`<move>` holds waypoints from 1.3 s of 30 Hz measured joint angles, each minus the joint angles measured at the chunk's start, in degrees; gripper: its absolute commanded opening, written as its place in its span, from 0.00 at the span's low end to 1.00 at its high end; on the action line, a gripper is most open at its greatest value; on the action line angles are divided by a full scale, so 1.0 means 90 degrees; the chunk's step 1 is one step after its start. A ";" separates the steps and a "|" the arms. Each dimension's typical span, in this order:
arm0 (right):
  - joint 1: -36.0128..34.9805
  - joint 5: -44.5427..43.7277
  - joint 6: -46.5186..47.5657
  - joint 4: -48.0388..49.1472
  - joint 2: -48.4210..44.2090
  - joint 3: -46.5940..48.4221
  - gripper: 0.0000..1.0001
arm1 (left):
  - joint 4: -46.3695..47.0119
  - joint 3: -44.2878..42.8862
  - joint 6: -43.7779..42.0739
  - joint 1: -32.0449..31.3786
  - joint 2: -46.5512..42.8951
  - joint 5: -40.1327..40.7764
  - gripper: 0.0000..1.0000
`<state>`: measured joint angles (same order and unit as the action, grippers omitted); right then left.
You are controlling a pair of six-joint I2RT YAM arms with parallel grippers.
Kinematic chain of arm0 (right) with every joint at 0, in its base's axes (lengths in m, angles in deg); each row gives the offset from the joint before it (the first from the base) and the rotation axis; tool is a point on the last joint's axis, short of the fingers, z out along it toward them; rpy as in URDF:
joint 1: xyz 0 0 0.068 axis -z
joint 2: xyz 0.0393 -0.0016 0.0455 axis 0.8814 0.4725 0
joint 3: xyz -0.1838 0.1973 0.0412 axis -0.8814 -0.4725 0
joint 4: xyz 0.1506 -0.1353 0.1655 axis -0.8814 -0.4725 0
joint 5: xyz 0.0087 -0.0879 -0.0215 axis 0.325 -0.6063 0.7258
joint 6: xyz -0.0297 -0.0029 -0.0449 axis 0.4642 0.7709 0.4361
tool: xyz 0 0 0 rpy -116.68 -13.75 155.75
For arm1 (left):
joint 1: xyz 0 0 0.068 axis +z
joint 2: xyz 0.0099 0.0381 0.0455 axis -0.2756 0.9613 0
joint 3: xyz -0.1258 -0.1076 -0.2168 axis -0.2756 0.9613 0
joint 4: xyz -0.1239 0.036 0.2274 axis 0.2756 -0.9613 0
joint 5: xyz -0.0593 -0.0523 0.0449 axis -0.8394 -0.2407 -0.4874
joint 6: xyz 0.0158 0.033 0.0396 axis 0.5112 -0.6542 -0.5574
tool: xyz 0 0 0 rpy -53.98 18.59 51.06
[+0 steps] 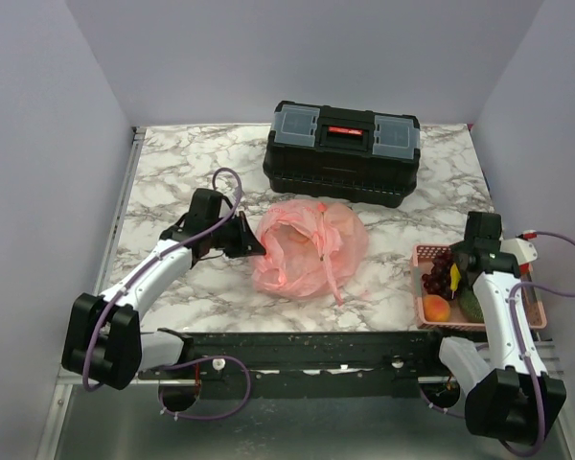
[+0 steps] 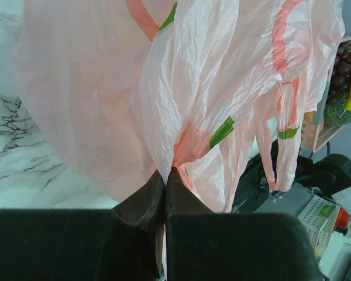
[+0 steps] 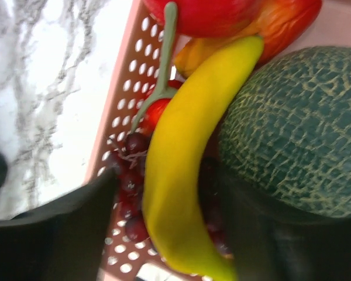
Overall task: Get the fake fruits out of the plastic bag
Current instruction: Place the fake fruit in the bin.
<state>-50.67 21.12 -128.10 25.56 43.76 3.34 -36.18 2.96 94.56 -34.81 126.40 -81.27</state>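
The plastic bag (image 1: 311, 247) lies crumpled mid-table, thin, pink and translucent. My left gripper (image 1: 259, 244) is shut on its left edge; in the left wrist view the film (image 2: 222, 76) is pinched between the closed tips (image 2: 165, 172). An orange shape shows faintly inside the bag. My right gripper (image 1: 463, 271) hovers over the pink slotted basket (image 1: 422, 254) at the right, open. In the right wrist view a yellow banana (image 3: 181, 158) lies between the spread fingers (image 3: 52, 234), on dark grapes (image 3: 128, 187) and beside a netted green melon (image 3: 292, 129). A red fruit (image 3: 205, 14) sits beyond.
A black toolbox (image 1: 343, 153) stands behind the bag. The basket also holds an orange fruit (image 1: 436, 309). The basket's perforated wall (image 3: 128, 105) runs along marble tabletop. A metal rail borders the table's left side.
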 measured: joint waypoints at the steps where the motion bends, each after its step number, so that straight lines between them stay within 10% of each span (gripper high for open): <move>1: 0.0010 0.0095 0.0078 0.0029 -0.0058 0.0000 0.84 | 0.0017 0.0000 0.0000 0.0000 0.0036 -0.0024 0.00; 6: 0.0010 0.0442 0.0357 0.0117 -0.0452 0.0005 1.00 | 0.0053 0.0000 0.0032 0.0000 0.0163 -0.0134 0.00; 39: 0.0012 0.1892 0.2069 0.0236 -0.1078 0.1282 1.00 | 0.0306 -0.0153 0.0357 -0.0049 0.0940 -0.1377 0.00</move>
<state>-50.56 38.15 -109.47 27.68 34.06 14.88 -33.42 1.58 97.77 -35.25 134.86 -93.66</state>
